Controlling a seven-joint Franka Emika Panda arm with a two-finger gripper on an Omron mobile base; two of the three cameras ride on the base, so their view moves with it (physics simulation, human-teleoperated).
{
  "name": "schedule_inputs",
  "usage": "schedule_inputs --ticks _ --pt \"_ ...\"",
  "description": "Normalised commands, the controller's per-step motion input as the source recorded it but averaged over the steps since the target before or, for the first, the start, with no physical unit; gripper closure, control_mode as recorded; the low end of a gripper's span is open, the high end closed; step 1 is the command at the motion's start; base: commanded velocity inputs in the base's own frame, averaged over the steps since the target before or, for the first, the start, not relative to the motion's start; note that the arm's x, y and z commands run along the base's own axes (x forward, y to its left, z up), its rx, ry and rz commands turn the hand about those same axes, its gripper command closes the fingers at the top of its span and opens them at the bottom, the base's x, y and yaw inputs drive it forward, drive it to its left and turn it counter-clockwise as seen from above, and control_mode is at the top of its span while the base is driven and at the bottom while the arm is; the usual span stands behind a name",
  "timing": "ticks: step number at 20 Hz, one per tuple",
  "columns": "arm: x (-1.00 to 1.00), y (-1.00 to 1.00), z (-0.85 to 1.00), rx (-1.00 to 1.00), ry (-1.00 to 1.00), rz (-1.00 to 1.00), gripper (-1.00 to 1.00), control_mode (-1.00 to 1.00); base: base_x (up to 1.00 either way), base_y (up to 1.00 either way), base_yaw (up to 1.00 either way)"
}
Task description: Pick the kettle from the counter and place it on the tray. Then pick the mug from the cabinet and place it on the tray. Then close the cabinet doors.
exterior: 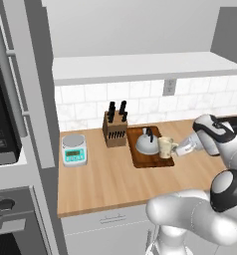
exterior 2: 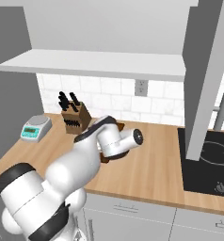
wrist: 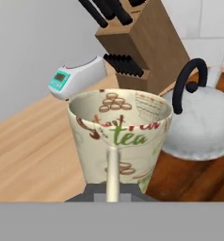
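Our hand (exterior: 179, 148) grips the mug (exterior: 165, 147) by its handle, just right of the kettle (exterior: 148, 142). We should lower it level onto the tray (exterior: 140, 160), clear of the kettle, then release.

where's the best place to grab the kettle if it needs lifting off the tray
Probably the black arched handle on the kettle, taken from straight above. It stands upright over the dome, clear of the knob. The mug sits close on one side and the knife block behind, so a side approach looks crowded.

mug (wrist: 119, 136) printed with the word "tea"
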Motion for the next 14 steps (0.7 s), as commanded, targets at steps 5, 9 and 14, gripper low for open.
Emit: schedule_inputs --ticks 5,9,14 --pt "0.06 0.00 -0.24 0.00 -0.17 0.02 1.00 -1.00 0.00 0.00 0.00" --pt "0.08 0.04 -0.23 -0.05 -0.03 0.00 1.00 -1.00 0.00 0.00 0.00" --pt "0.17 0.04 -0.13 -0.03 0.00 0.00 1.00 -1.00 0.00 0.00 0.00"
